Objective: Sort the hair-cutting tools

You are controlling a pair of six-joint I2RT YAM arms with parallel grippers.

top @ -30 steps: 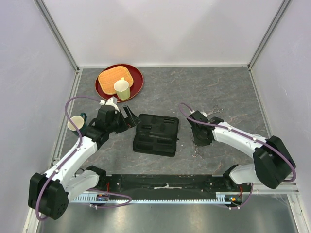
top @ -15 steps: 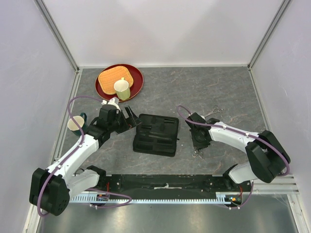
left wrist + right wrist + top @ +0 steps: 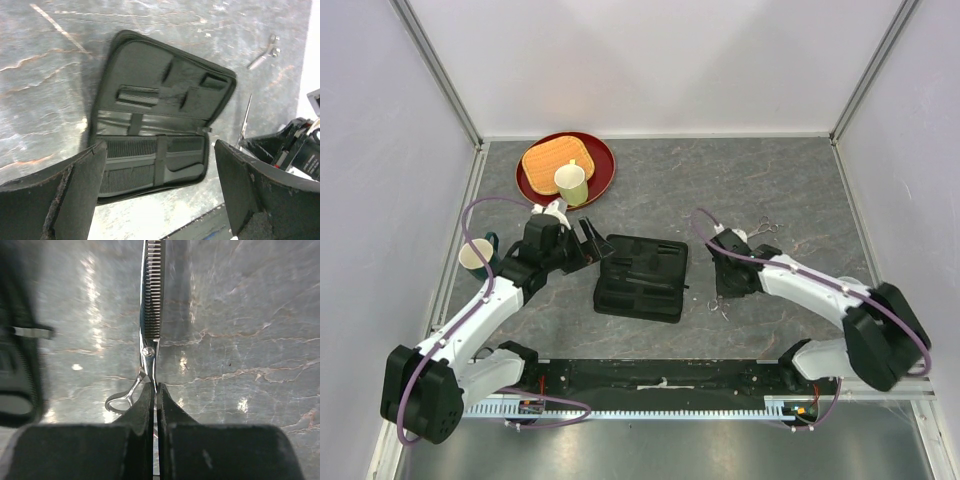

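Right wrist view: right end effector (image 3: 154, 392) is closed, pinching the toothed scissors (image 3: 151, 315) just below the pivot. The blades point away from the camera over the counter (image 3: 240, 330), with one finger ring visible at lower left. I cannot tell whether the scissors are lifted or touching the counter.

Left wrist view: left end effector (image 3: 157, 165) spread wide, holding nothing, above the open black case (image 3: 160, 95).

Top external view: second scissors (image 3: 766, 228) lie beside the right arm, well apart from the case.
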